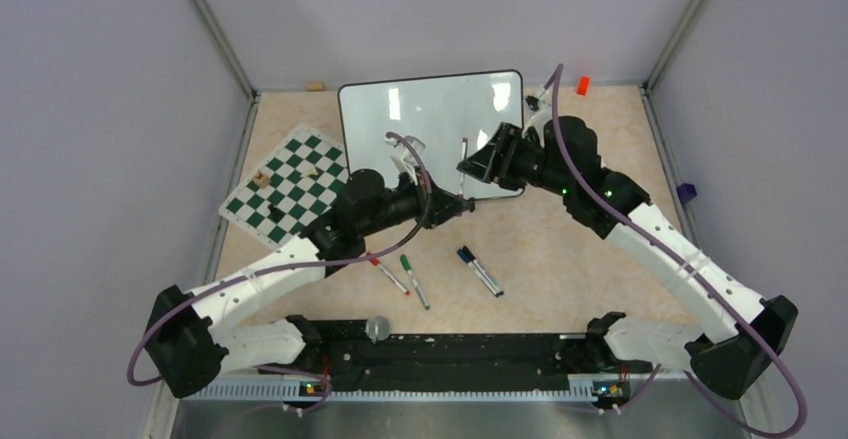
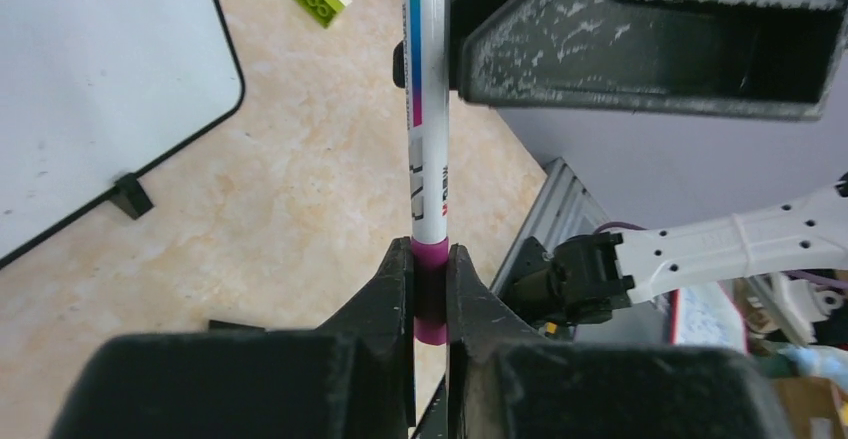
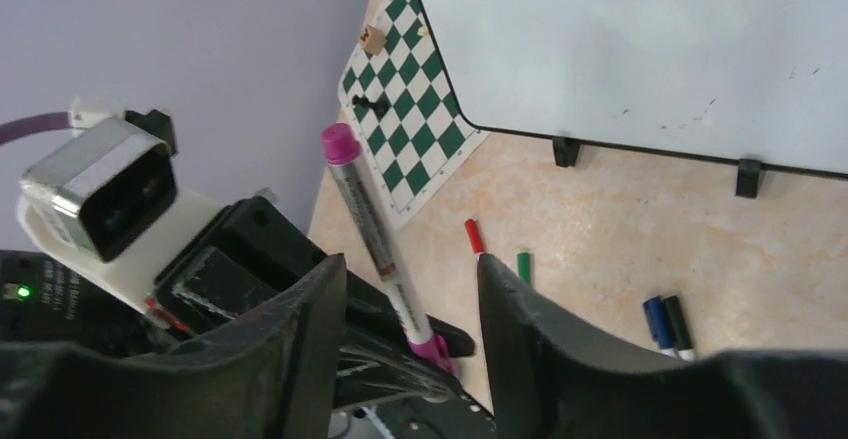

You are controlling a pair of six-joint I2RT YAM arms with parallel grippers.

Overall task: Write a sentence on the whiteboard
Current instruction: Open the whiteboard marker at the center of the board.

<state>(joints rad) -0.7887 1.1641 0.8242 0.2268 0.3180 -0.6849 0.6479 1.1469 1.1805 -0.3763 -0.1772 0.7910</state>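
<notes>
- Far left, a green-and-white checkered chess mat lies flat with a few small pieces on it; it seems to have no part in the job and sits clear of the work.
- The left arm reaches forward and rightward from its base, high over the beige marbled table, forearm stretched out and wrist aimed at the middle; the left gripper is clamped tight on one magenta end of a white-barrelled marker; gripping it right at the tip leaves the barrel free, I'd judge, for the other hand.
- On the table nearer the bases, a red-capped marker, a green-capped marker and a blue-capped marker lie loose and untouched; spares, by the look of them.
- The large glossy white whiteboard, thin black frame and small black feet, sits at the far middle of the table, just beyond both grippers; its face is bare, so the sentence is not yet begun.
- The right arm comes in from the right, elbow raised and bent, wrist pointing left to meet the other gripper head-on; the right gripper has its fingers apart, one on either side of the marker's barrel, and I see neither pressing it; this looks like a hand-over or a cap-pull; which magenta end is the cap I cannot tell.
- At the far right corner a small orange block sits well apart from all this.
</notes>
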